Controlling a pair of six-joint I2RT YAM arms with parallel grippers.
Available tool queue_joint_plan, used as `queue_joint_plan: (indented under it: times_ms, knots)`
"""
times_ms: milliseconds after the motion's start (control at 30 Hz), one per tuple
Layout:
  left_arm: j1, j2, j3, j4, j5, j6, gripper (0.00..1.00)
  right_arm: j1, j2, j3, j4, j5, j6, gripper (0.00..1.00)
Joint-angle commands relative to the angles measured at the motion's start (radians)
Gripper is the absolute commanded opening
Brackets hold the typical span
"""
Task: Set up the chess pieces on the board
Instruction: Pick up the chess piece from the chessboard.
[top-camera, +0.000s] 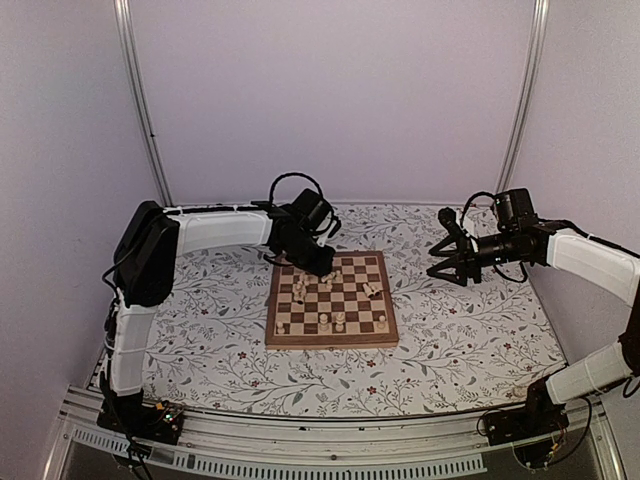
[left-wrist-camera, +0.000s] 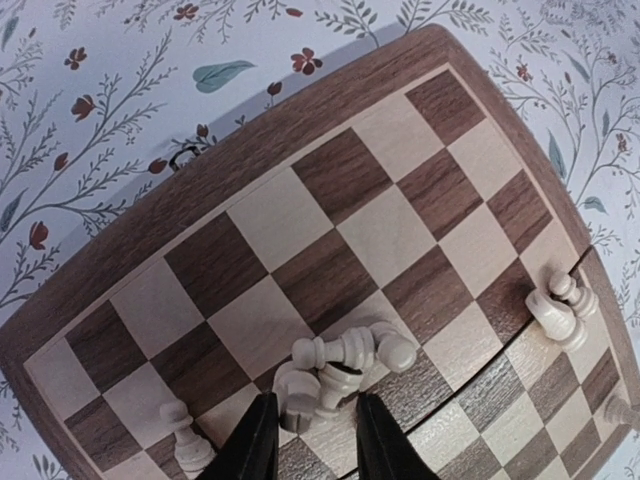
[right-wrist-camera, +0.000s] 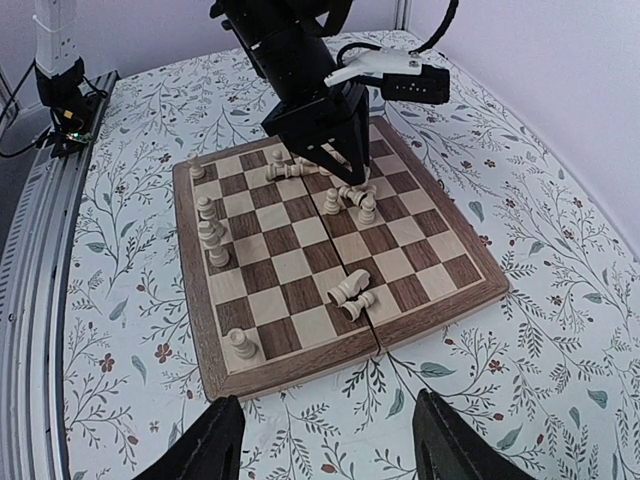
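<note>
The board (top-camera: 331, 340) lies mid-table on the floral cover. My left gripper (left-wrist-camera: 312, 440) hangs low over its far side, open, its black fingers (left-wrist-camera: 250, 440) close on either side of a heap of chess pieces (left-wrist-camera: 340, 372): one upright, a toppled one beside it, two lying across. None is lifted. A pawn (left-wrist-camera: 185, 435) stands left of the fingers, and two pieces (left-wrist-camera: 555, 310) lie by the hinge. My right gripper (right-wrist-camera: 325, 440) is open and empty above the cover, right of the board (right-wrist-camera: 190, 300). Other pieces (right-wrist-camera: 210, 235) stand along one edge.
A lone piece (right-wrist-camera: 240, 343) stands in a board corner close to my right gripper, and two more (right-wrist-camera: 350, 290) lie on the centre seam. The left arm (right-wrist-camera: 300, 70) rises over the board's far side. Walls enclose the table.
</note>
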Motion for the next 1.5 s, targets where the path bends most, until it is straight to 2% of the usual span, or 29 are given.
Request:
queue_joint_plan:
  times_ms: [0,267,967,1333,1467]
  knots:
    - [0.005,0.01,0.02,-0.016,0.009,0.01,0.28,-0.001,0.008,-0.002,-0.003,0.01,-0.009,0.6]
    - [0.005,0.021,0.031,-0.019,0.005,0.015,0.18,-0.001,0.005,-0.002,-0.004,0.009,-0.008,0.6]
    - [0.02,0.045,0.056,-0.048,0.04,0.013,0.21,-0.001,0.001,0.001,-0.003,0.004,0.0,0.6]
    - [0.042,0.056,0.074,-0.058,0.08,0.024,0.17,0.0,0.011,0.001,-0.001,-0.001,0.003,0.6]
    - [0.042,0.047,0.069,-0.061,0.087,0.023,0.1,-0.001,0.016,0.001,0.001,-0.003,0.004,0.6]
